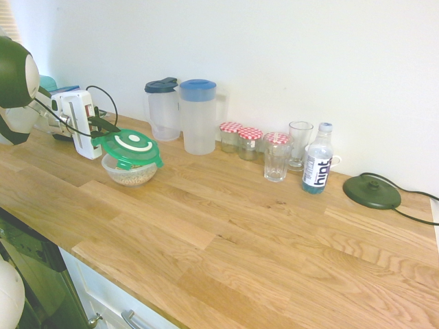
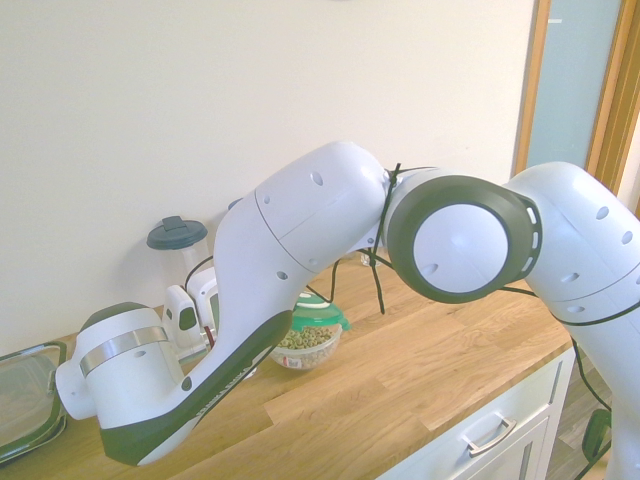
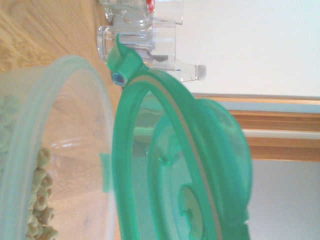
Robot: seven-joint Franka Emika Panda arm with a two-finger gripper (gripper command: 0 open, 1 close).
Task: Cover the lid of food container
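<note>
Green lid (image 1: 130, 146), tilted over food container (image 1: 132, 173), partly hidden behind arm (image 2: 300, 215)

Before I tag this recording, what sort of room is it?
Most likely a kitchen: a wooden counter over white drawers, lidded jugs and jars along the wall, and a bowl of what looks like cereal.

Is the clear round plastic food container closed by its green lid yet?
Not closed: the translucent green plastic lid stands tilted above the clear bowl's rim.
</note>
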